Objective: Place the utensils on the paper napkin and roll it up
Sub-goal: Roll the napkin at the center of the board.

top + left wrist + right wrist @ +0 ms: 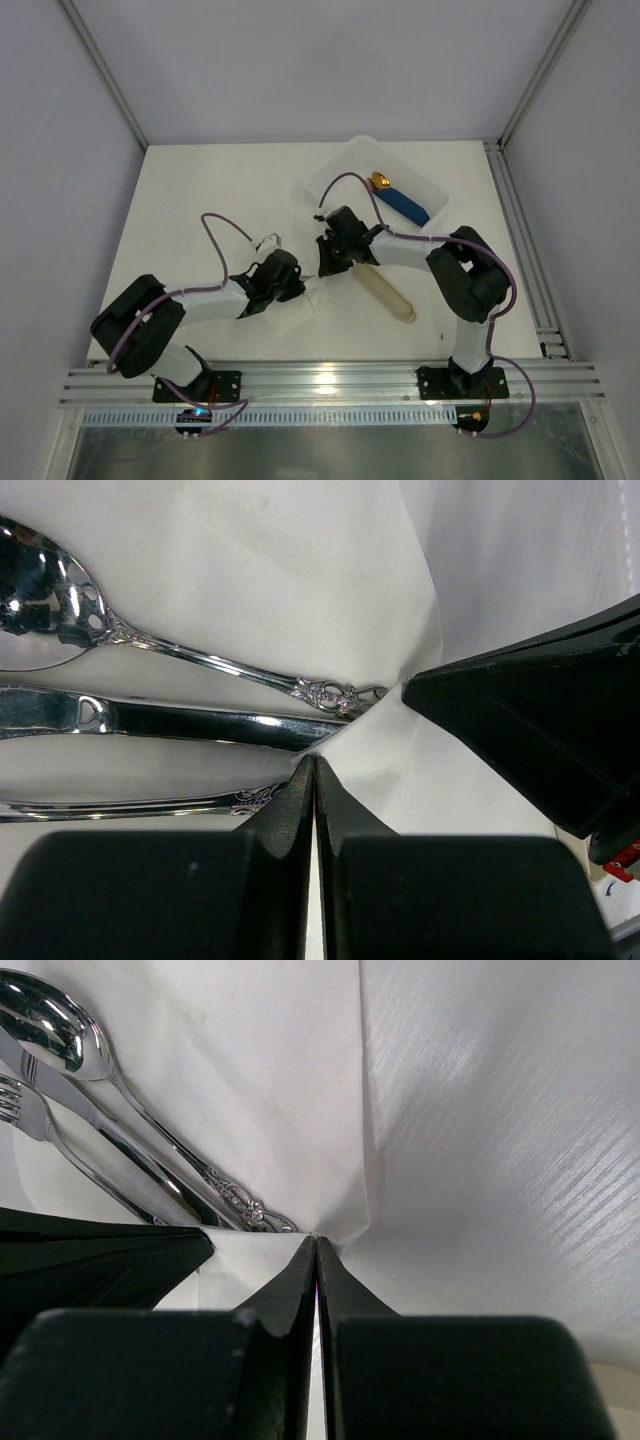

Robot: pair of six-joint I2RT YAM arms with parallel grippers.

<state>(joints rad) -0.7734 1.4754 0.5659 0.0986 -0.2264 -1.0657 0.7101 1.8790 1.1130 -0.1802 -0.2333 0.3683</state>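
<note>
A thin white square paper napkin (270, 570) lies on a white table (190, 190), near the middle and towards the near edge. From above it is very hard to tell from the tabletop, and the two black grippers cover most of it.

The left gripper (315, 767) has its fingers pressed together, pinching a raised fold of the napkin's edge. The right gripper (316, 1244) is pressed together in the same way on the same fold, just beside the left one, their tips almost touching. Creases fan out across the paper from the pinched spot.

The slim shiny silver metal utensils (190, 720), a spoon, a knife and a fork, lie side by side on the napkin. Their handle ends slip under the lifted fold, so the tips are hidden. The fork's tines are cut off in the left wrist view.

To the far right sits a white plastic rectangular tray (322, 181) holding a blue-handled, gold-tipped piece (407, 206). A beige oblong sleeve (389, 295) lies on the table right of the grippers.
</note>
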